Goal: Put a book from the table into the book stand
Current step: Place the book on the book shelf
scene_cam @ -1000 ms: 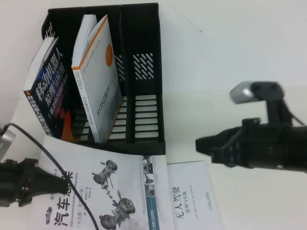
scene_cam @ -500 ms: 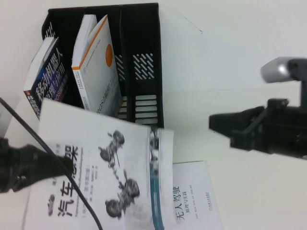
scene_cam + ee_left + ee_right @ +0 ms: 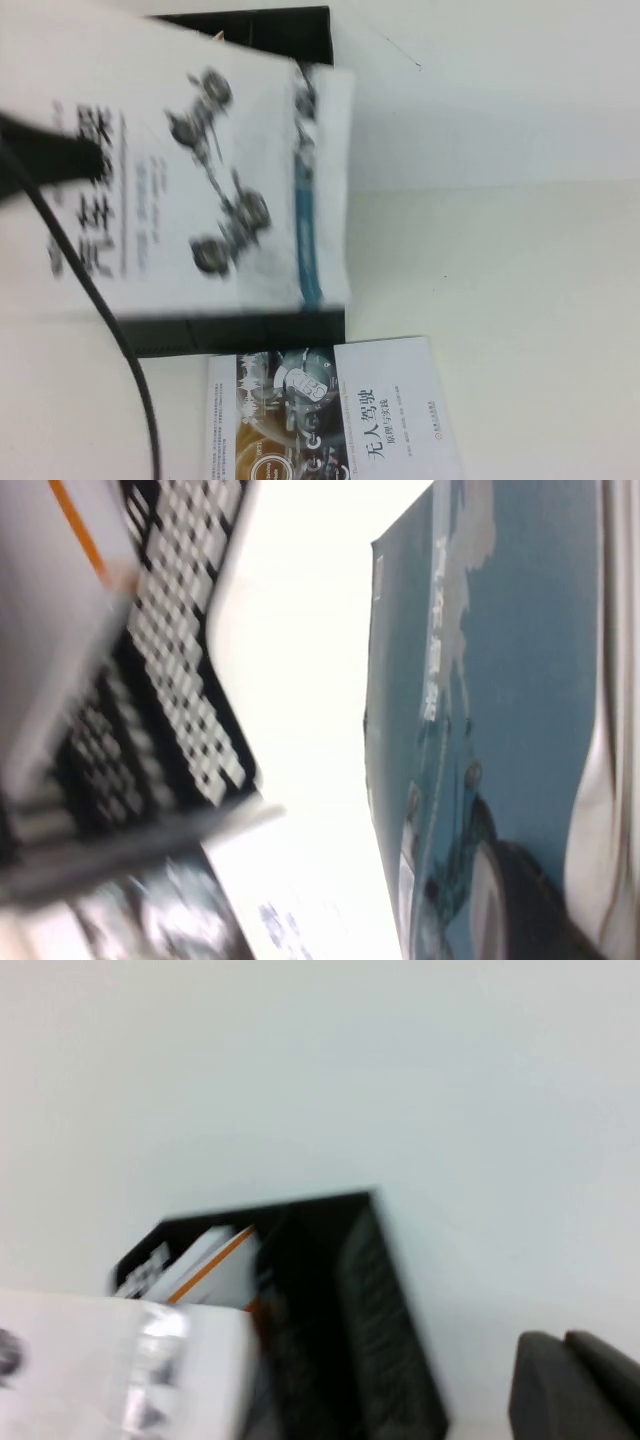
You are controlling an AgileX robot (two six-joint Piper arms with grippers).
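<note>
The book (image 3: 200, 170), white with black title, machinery picture and a teal strip, is lifted off the table (image 3: 500, 250) and hangs blurred in front of the black book stand (image 3: 270, 25), hiding most of it. My left gripper (image 3: 55, 150) is shut on the book's left edge. In the left wrist view the book's dark teal back (image 3: 500, 660) fills the right part of the frame with one dark finger (image 3: 505, 900) pressed on it, and the stand's vents (image 3: 180, 680) lie beside it. My right gripper (image 3: 575, 1385) is outside the high view; its wrist view shows the stand (image 3: 340, 1300) and the book's corner (image 3: 100, 1360).
A white book with a dark photo half-cover (image 3: 340, 415) lies on the table in front of the stand. A white book with an orange edge (image 3: 215, 1260) stands in a slot. My left arm's black cable (image 3: 110, 320) hangs down at the left.
My left gripper has raised the book from the table up and toward the stand, so it now covers the stand. The right arm has drawn back out of the high view.
</note>
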